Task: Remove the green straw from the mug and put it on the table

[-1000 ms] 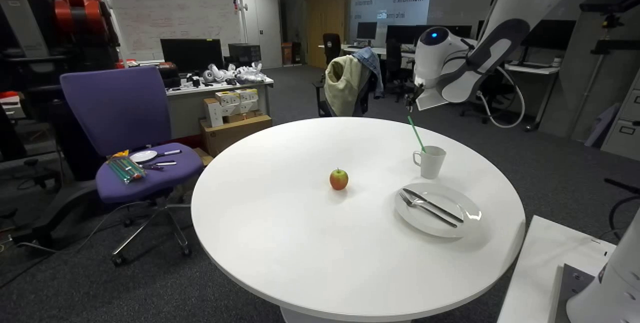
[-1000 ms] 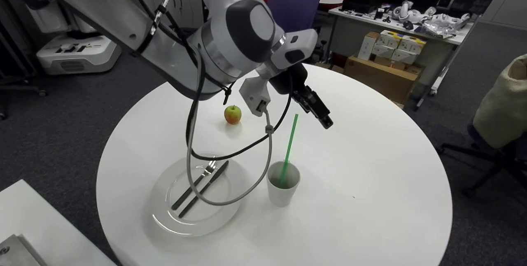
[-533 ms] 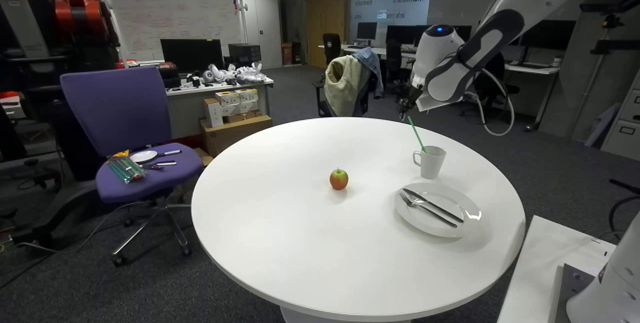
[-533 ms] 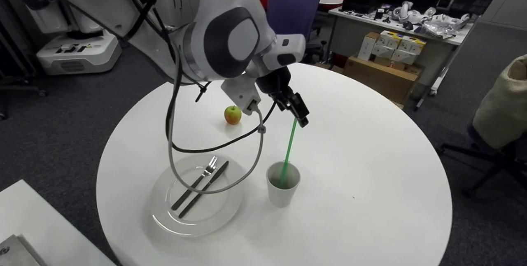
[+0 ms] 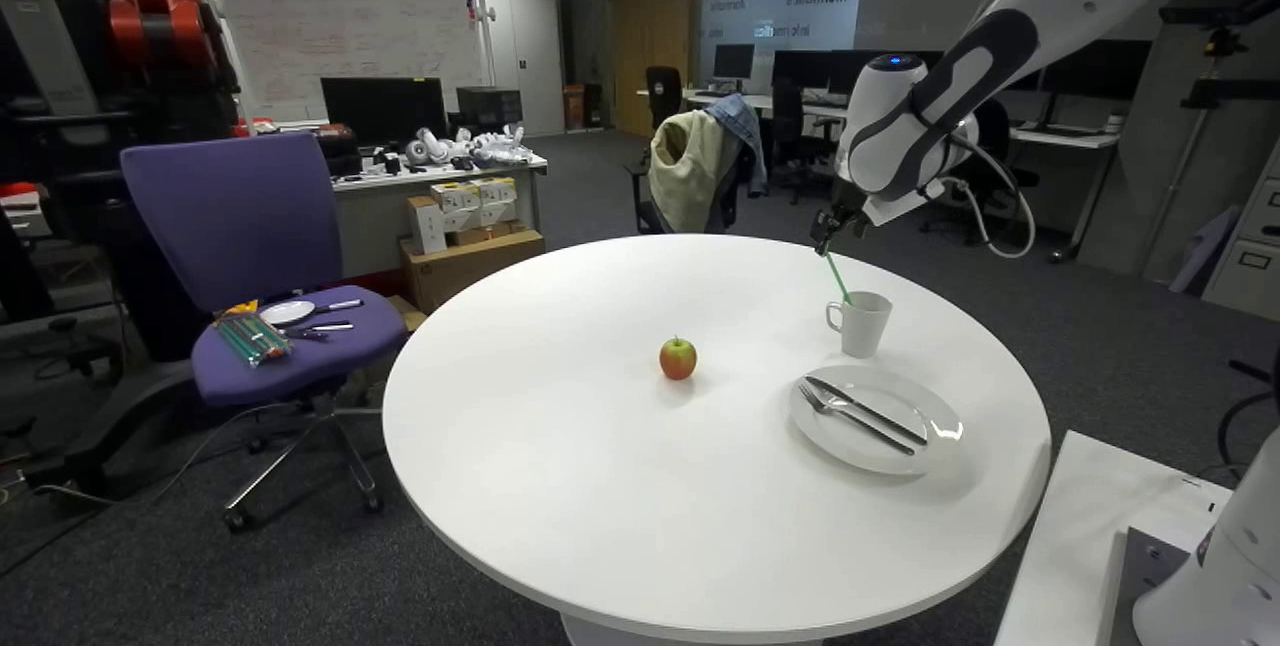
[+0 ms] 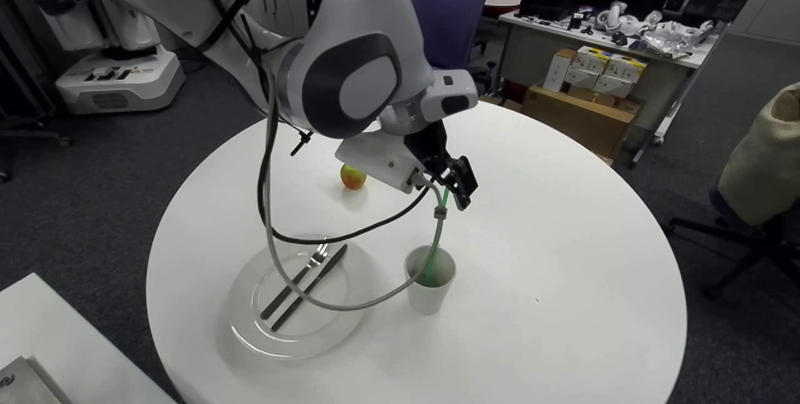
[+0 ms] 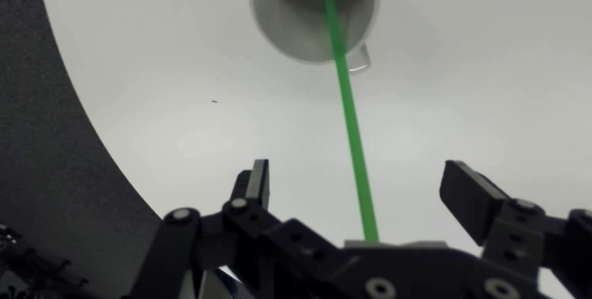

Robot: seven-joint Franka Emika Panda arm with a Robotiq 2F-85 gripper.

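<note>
While cable [image 6: 340,308] dangles, plate [image 5: 915,401] beside mug [image 5: 864,328], apple [image 5: 678,360]

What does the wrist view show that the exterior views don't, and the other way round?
Only the wrist view makes plain that the jaws stand open, the green straw running between them with a gap on each side.
Only the exterior views show the apple, and the plate with the fork and knife lying on it.
All show the green straw slanting out of the mug, and the table beneath.
</note>
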